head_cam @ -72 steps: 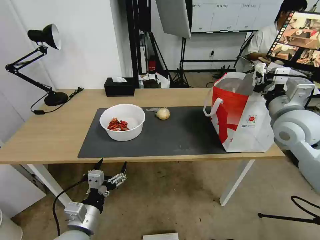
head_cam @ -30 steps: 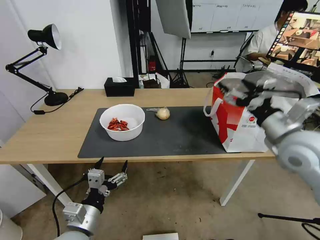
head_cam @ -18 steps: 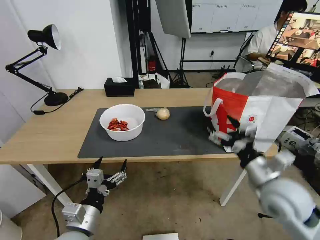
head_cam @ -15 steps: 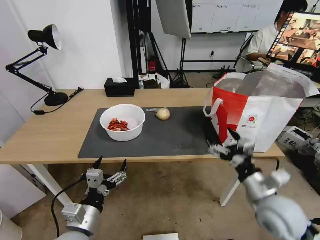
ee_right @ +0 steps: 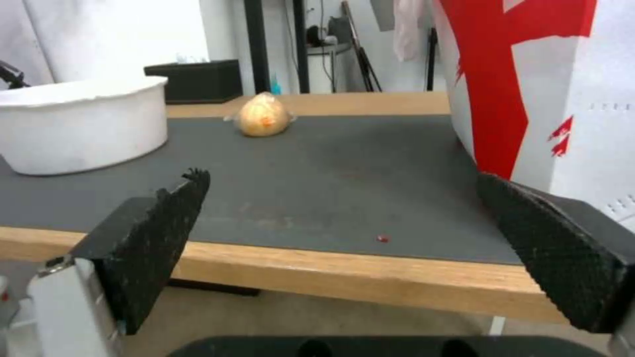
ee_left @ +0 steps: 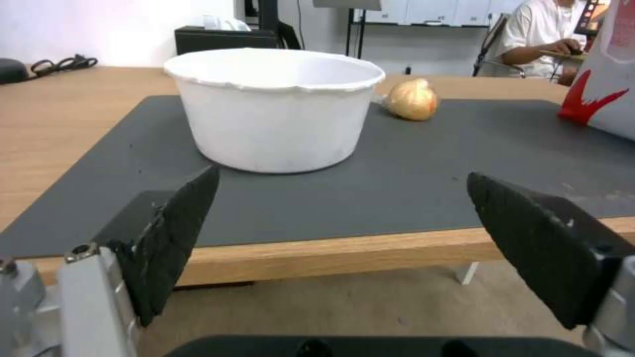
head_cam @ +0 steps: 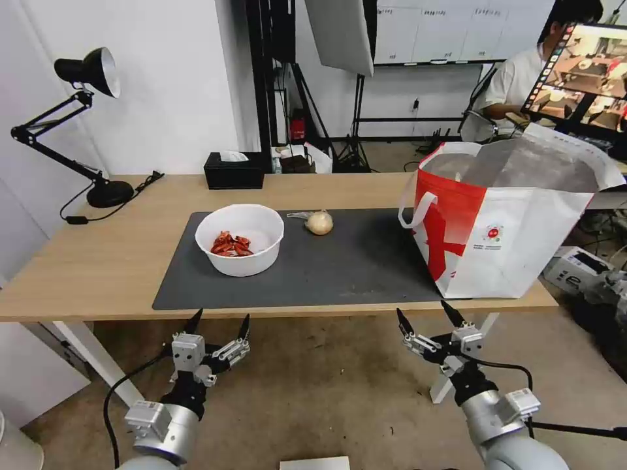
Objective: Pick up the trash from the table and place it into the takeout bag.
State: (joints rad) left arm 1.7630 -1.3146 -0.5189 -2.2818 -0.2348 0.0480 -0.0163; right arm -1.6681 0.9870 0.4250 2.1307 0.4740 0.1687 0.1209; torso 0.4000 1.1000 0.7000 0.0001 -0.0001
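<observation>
A long light-wood table point(head_cam: 98, 261) is seen from the head view, with a large dark grey mat point(head_cam: 339, 267) laid along its middle. At the mat's right end the takeout bag point(head_cam: 503, 235) stands upright with its mouth open and its foil lining exposed; what lies inside it cannot be made out from this angle, though a small pale shape may be glimpsed near the rim.

Two pieces of trash are left on the mat. The white round bowl point(head_cam: 240, 239), with red scraps at its bottom, sits toward the mat's left end, well apart from the bag. The tan wrapped lump point(head_cam: 319, 222) lies just beside the bowl, toward the back edge of the mat, its wrap twisted to a tail on the bowl's side. A black tissue box point(head_cam: 234, 170) is set at the table's far edge, and a desk lamp point(head_cam: 85, 72) is placed at the far left; neither is trash.

No clear tray or crumpled tissue is found on the tabletop, so that part of the task is judged likely done, while the bowl and the lump are judged still to be bagged.

Both arms are held below the table's front edge. The left gripper point(head_cam: 219, 323) is spread wide and carries nothing; the right gripper point(head_cam: 428, 316) is likewise spread wide and empty, below the bag's near corner.
</observation>
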